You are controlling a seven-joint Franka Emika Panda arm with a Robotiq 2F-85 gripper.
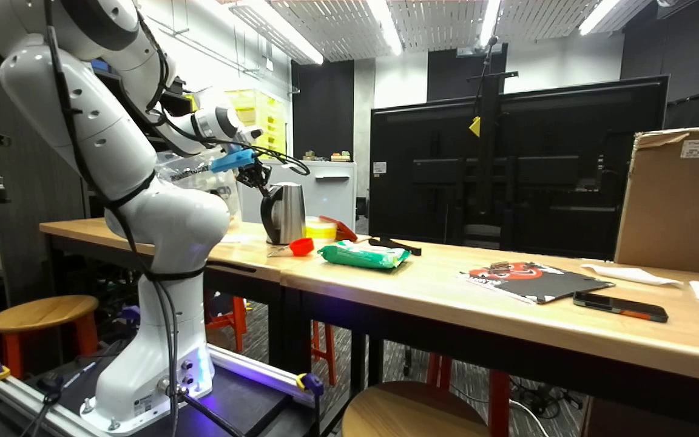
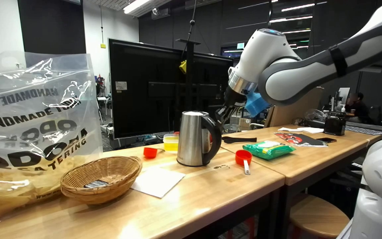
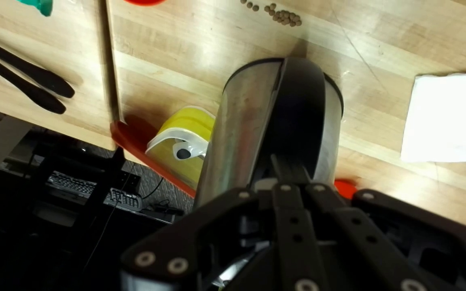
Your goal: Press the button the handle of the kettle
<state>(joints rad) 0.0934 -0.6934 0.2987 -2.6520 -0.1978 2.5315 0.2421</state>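
Mid-frame in an exterior view, 2 red scoops flank the kettle. The gripper (fingers together) hangs beside it.

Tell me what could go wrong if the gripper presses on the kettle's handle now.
The shut gripper might slide off the curved handle and miss the button, which I can't make out. An off-centre push could shift or tip the upright kettle, perhaps knocking the yellow tub beside it.

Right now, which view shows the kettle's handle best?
An exterior view: the handle stands large, side-on, unobstructed. Both exterior views give its profile; in the wrist view, the fingers partly cover its upper end.
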